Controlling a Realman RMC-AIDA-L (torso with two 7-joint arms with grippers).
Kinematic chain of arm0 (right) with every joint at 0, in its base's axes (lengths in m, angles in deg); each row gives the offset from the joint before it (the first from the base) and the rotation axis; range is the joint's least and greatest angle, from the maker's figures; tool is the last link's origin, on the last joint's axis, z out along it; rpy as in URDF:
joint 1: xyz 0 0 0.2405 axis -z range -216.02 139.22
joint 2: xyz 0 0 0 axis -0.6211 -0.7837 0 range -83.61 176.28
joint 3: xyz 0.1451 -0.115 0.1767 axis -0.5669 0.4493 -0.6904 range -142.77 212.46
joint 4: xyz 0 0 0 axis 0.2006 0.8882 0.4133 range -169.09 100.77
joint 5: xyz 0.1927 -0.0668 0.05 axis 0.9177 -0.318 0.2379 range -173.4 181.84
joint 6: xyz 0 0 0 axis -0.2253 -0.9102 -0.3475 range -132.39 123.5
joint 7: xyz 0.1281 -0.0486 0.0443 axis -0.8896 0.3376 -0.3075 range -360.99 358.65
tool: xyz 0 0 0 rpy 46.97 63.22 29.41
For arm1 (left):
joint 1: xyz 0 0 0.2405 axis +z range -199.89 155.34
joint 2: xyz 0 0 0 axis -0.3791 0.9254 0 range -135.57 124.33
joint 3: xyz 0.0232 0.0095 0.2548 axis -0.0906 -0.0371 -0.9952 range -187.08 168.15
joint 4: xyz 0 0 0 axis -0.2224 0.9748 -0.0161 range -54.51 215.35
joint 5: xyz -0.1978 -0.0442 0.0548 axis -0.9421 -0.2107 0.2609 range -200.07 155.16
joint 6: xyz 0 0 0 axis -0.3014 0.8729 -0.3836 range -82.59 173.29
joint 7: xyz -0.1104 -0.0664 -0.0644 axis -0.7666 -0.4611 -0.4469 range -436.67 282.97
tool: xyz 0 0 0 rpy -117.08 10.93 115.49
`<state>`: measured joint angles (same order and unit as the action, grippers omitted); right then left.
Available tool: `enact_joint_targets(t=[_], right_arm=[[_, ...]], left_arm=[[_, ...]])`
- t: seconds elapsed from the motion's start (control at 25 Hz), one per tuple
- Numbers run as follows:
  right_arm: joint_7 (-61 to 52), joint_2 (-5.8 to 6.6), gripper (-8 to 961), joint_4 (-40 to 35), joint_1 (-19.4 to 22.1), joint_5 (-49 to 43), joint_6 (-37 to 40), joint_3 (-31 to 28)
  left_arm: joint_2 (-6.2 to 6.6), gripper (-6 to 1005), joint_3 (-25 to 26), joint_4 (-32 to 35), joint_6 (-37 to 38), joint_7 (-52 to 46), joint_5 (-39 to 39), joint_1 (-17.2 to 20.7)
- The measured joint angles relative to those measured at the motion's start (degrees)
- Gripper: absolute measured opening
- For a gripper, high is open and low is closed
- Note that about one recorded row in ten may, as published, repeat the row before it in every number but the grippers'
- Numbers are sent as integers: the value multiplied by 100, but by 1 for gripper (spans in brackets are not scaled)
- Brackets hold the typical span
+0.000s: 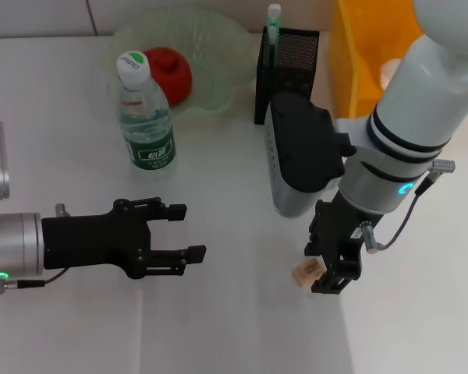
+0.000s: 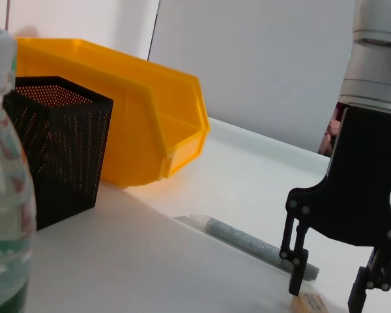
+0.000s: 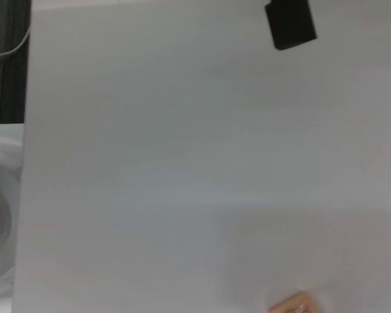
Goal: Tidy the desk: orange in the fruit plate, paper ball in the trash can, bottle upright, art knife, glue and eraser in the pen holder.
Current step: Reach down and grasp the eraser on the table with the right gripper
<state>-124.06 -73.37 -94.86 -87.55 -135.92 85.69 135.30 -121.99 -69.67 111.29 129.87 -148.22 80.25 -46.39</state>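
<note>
Eraser (image 1: 306,271), small tan rectangular block — flat on white desk (image 1: 218,327) | right gripper (image 1: 331,269) just beside it, black fingers apart, seemingly straddling | risk: tiny block skids aside if closure lands off-centre | left gripper (image 1: 179,234) idle, spread.

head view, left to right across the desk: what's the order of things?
left hand → bottle → orange in the fruit plate → pen holder → eraser → right hand → trash can.
</note>
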Motion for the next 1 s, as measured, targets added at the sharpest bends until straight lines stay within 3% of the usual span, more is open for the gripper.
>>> enact_joint_targets(t=[0.32,1.0], right_arm=[[130,0,535,16,-19,-20,13,35],[152,-9,499,130,-25,4,-363,395]], left_arm=[[-20,804,0,0,21,0,-16,11],[-47,803,0,-16,30,33,3,47]])
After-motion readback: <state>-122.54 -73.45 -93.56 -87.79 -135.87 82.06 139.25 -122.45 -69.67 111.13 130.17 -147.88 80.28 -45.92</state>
